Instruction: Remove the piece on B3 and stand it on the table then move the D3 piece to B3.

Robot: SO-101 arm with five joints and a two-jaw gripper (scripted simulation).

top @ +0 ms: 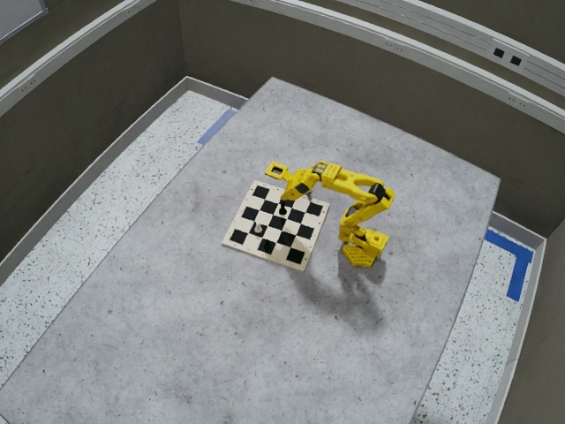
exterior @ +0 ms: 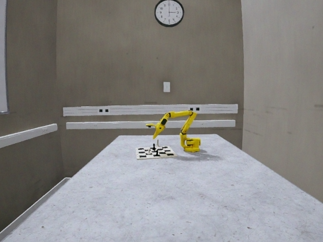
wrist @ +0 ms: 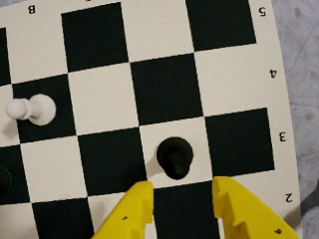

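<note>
The chessboard (top: 275, 223) lies on the grey table to the left of my arm's base. A black piece (wrist: 174, 157) stands upright on D3; it also shows in the overhead view (top: 282, 210) and in the front view (exterior: 154, 146). My gripper (wrist: 181, 186) hovers above the board just on the row-2 side of this piece, with its fingers apart and nothing between them. B3 holds no piece. A white piece (exterior: 157, 142) stands upright on the table just beyond the board's far edge, near the arm.
A white piece (wrist: 30, 110) stands on B4; it also shows in the overhead view (top: 259, 228). A second black piece (exterior: 156, 153) stands nearer the board's front edge. The arm's yellow base (top: 364, 248) sits to the right of the board.
</note>
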